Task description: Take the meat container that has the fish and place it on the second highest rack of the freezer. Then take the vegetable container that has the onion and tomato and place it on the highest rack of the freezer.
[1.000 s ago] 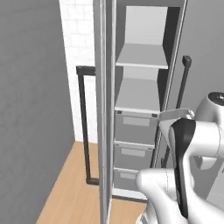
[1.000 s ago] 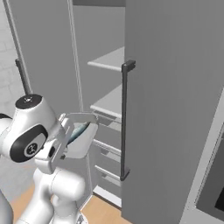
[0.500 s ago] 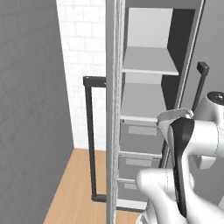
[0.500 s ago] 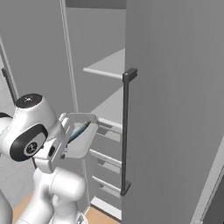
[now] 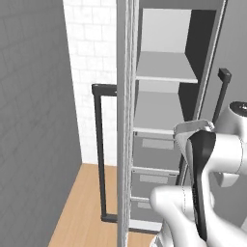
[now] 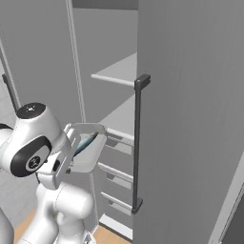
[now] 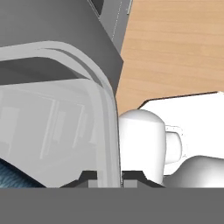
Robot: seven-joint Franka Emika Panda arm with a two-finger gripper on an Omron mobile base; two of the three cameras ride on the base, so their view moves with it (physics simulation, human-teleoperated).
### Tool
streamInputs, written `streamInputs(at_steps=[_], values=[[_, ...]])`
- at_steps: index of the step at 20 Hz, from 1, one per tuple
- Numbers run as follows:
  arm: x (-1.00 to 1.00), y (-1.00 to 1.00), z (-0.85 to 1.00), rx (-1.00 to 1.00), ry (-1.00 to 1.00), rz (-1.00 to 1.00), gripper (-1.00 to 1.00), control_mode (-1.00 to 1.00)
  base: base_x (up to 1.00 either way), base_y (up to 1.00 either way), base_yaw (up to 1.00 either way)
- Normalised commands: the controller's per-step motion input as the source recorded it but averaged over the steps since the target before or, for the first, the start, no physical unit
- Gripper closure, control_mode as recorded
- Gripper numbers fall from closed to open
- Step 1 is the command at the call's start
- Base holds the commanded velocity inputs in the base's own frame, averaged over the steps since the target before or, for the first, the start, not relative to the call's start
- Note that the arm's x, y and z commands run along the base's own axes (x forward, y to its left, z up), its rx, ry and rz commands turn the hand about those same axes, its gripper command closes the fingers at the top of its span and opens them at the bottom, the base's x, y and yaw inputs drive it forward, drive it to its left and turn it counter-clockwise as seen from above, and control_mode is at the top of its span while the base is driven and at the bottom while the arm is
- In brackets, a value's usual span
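Base has rolled nearer the open freezer (image 5: 164, 111), whose shelves now lie just ahead of the hand (image 7: 109, 177), which is clamped on the rim of the fish container (image 6: 88, 152), held clear of the second-highest rack (image 5: 157, 113).

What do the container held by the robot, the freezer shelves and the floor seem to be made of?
The container looks like clear glossy plastic: the fish shows through its wall, and the pincer is shut on its rim. The freezer shelves look like matte light-grey plastic or painted metal, flat and without shine. The floor looks like light wood, with plank lines.
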Motion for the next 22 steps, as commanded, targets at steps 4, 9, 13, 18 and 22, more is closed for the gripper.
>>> streamInputs(at_steps=[4, 9, 13, 18, 22], values=[[0.00, 0.00, 0.00, 0.00, 0.00, 0.00, 1.00, 1.00, 0.03, 0.00, -0.04], [0.63, -0.03, 0.10, 0.01, -0.01, 0.01, 1.00, -1.00, 0.00, 0.00, 0.00], [1.00, 0.00, 0.02, 0.00, -0.02, 0.02, 1.00, -1.00, 0.00, 0.00, 0.00], [1.00, -0.09, -0.14, 0.02, 0.02, 0.01, 1.00, -1.00, 0.00, 0.00, 0.00], [0.64, 0.06, -0.83, -0.09, -0.07, 0.00, 1.00, -1.00, 0.00, 0.00, 0.00]])
